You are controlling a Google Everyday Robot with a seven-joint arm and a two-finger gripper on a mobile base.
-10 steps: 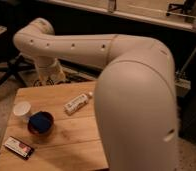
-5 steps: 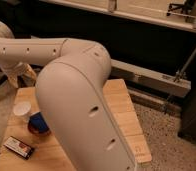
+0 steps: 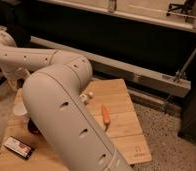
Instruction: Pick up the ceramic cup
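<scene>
The ceramic cup [image 3: 19, 108] is a small white round cup at the left edge of the wooden table [image 3: 126, 130]. It is partly hidden behind my big white arm [image 3: 61, 110]. The arm rises from the bottom of the camera view, bends at an elbow, and reaches left past the frame edge. My gripper is partly in view; it lies below the arm at the far left. A sliver of the red bowl [image 3: 33, 128] shows just right of the cup, mostly covered by the arm.
An orange carrot [image 3: 106, 115] lies mid-table. A small white object [image 3: 86, 95] sits near the arm. A dark snack packet [image 3: 18, 147] lies at the front left corner. A metal rail [image 3: 141, 75] and a dark counter stand behind the table. Speckled floor is to the right.
The arm's large link has swung left across the view. This uncovers the right half of the table and the carrot. It now hides most of the bowl and part of the cup.
</scene>
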